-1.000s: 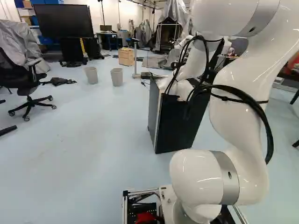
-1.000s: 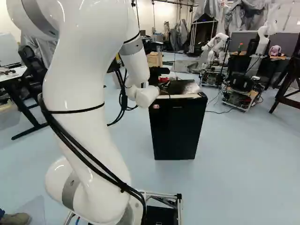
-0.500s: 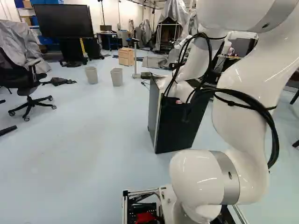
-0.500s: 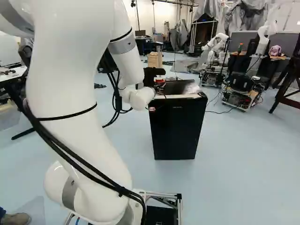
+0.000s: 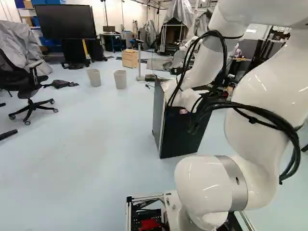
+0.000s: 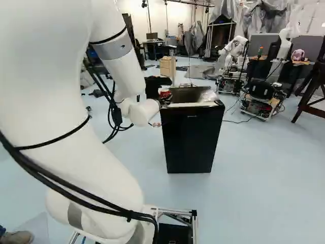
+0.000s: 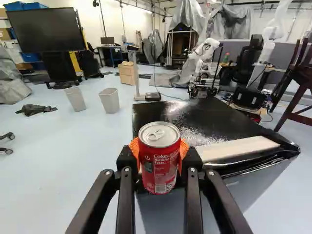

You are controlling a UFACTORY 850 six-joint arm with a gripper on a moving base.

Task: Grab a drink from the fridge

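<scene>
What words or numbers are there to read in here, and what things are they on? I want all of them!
"Coke": on the side of the red can.
"Nutrition Facts": on the same can, just below that word.
The rest of the can's print: too small to read.
A tiny pale mark high on the front of the black fridge: too small to read.
I can't make out any other words or numbers.

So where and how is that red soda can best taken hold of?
Probably by its round side wall, coming in level with a finger on each side, as the end effector holds it now. The red can is an upright cylinder; its flat top has only a small pull tab.
</scene>
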